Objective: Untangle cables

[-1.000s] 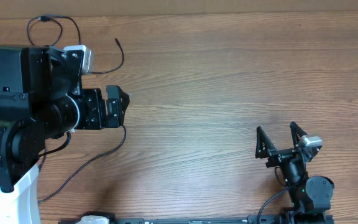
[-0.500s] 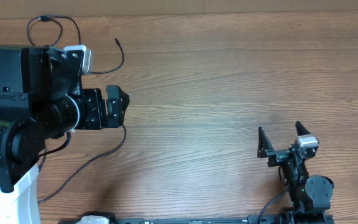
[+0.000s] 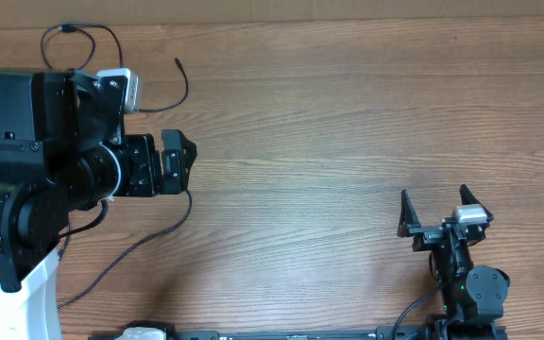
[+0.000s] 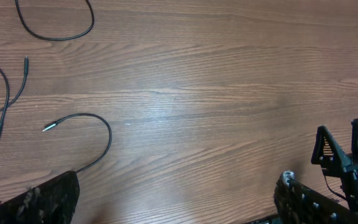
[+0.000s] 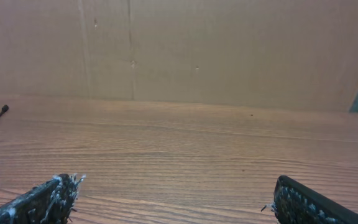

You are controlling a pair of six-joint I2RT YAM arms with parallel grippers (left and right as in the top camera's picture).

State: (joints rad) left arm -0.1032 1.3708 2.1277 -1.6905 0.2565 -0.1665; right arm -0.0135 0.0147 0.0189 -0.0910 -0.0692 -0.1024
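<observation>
Two pincers released, cables by the left arm

Thin black flexible cables (image 4: 109, 135) lie in loose curves on the wooden tabletop (image 3: 348, 113) near the left pincer (image 3: 179, 162); the right pincer (image 3: 433, 200) is well apart, empty. Best: pinch one free plug end, draw it clear slowly.

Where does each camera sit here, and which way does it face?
Overhead: above the table, straight down; left gripper, right gripper, cables.
Left wrist: angled down at table and cables; own fingers at bottom corners.
Right wrist: low, level across table toward brown wall; own fingers below.
Shared: right gripper, in overhead and left wrist.
</observation>
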